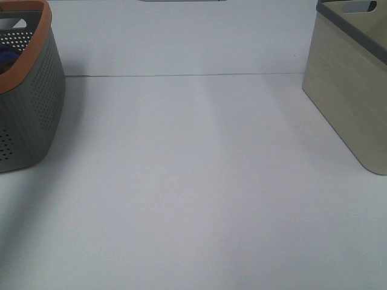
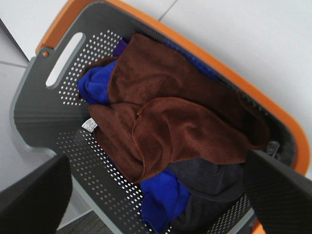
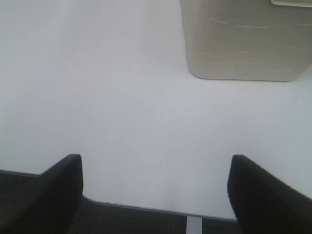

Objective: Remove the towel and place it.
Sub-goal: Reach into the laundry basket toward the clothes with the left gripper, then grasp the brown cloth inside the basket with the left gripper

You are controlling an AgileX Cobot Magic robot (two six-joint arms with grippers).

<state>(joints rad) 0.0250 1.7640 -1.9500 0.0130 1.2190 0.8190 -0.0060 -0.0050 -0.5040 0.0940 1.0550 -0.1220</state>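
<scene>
Jaws wide apart, gripping nothing, on both arms: towel (image 2: 170, 117) lies crumpled below and between the fingers (image 2: 34, 200) of the left gripper (image 2: 156, 163), atop blue cloth (image 2: 95, 87) in the orange-rimmed grey basket (image 2: 44, 114); right gripper (image 3: 155, 161) hovers over the white table (image 3: 136, 97) near the beige bin (image 3: 243, 44).

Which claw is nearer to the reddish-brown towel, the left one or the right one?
Left. The left claw hangs open directly above the towel in the grey basket. The right claw hangs open over the white table near the beige bin, far from that basket.
</scene>
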